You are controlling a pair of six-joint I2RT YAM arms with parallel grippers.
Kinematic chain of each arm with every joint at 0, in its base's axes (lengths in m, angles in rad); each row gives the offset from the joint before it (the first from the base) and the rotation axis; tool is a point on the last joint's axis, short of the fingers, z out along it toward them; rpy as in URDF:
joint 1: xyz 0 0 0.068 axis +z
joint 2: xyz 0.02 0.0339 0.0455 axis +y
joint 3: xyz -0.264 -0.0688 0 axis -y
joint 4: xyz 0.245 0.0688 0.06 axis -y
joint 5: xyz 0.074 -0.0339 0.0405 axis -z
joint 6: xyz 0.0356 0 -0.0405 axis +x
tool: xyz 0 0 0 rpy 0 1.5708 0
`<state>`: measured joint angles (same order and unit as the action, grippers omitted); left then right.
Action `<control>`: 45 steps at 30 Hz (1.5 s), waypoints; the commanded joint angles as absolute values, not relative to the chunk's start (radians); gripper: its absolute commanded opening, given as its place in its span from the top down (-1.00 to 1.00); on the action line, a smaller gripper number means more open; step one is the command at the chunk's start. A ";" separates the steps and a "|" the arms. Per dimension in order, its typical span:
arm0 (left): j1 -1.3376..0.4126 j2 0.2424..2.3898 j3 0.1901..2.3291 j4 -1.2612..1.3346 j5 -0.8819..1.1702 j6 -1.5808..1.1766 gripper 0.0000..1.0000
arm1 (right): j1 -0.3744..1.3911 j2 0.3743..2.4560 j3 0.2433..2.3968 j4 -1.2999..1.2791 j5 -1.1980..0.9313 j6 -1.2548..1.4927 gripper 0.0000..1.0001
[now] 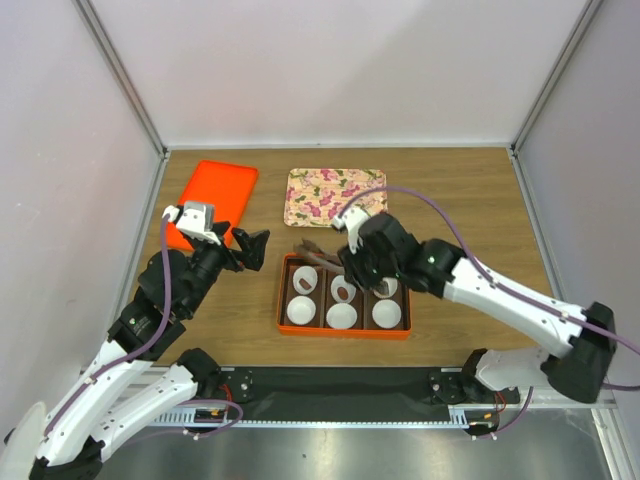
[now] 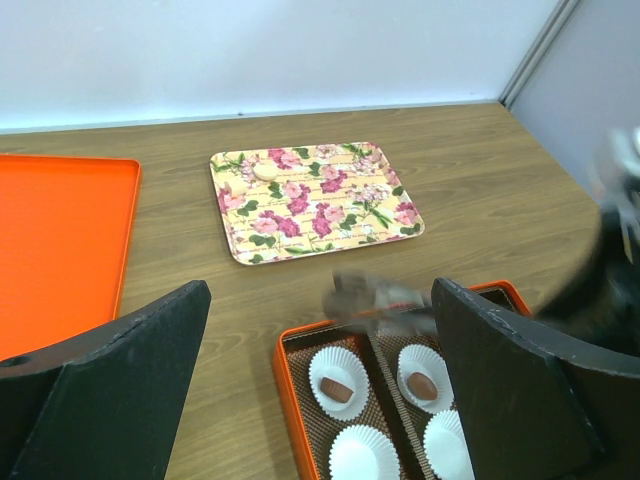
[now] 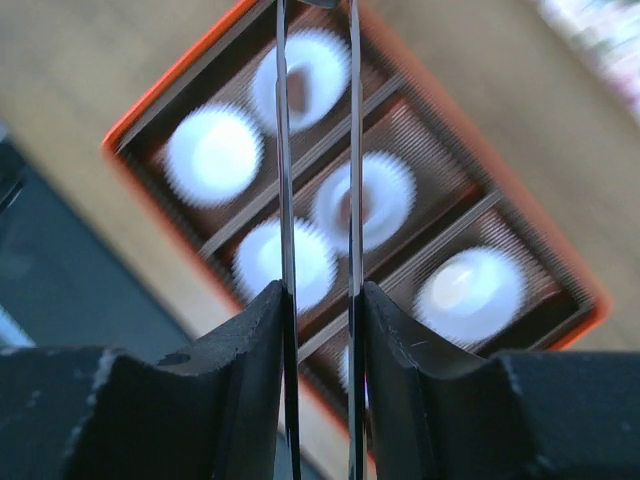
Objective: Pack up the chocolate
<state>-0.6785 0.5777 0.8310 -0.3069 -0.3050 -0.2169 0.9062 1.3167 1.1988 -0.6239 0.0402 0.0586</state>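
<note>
Hovering over the orange box (image 1: pixel 292 330): right fingers (image 3: pixel 250 360) clenched on metal tongs (image 3: pixel 283 150), blades close together and near parallel. Chocolate (image 2: pixel 337 390): two pieces, each in a white paper cup (image 2: pixel 360 450), in the box's 12 o'clock row, left and middle compartments; another between the tongs' tips. Left fingers (image 2: pixel 130 370) released, spread wide above the table (image 1: pixel 450 200) at 9 o'clock of the box. Floral tray (image 1: pixel 335 196) at 12 o'clock of the box, flat orange tray (image 1: pixel 215 195) at 10 o'clock.

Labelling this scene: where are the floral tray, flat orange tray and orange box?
floral tray (image 2: pixel 315 205): left wrist view, bare centre.
flat orange tray (image 2: pixel 60 250): left wrist view, bare floor.
orange box (image 1: pixel 345 333): top external view, near rim.
</note>
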 commanded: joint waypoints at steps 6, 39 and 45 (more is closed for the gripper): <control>-0.672 0.586 0.828 -0.275 -0.285 -0.210 -1.00 | 1.017 1.072 1.008 -0.624 -0.090 0.161 0.37; -0.672 0.588 0.827 -0.279 -0.290 -0.216 -1.00 | 1.112 1.121 0.896 -0.557 -0.043 0.195 0.19; -0.670 0.588 0.827 -0.278 -0.287 -0.216 -0.99 | 1.115 1.114 0.913 -0.563 -0.025 0.195 0.14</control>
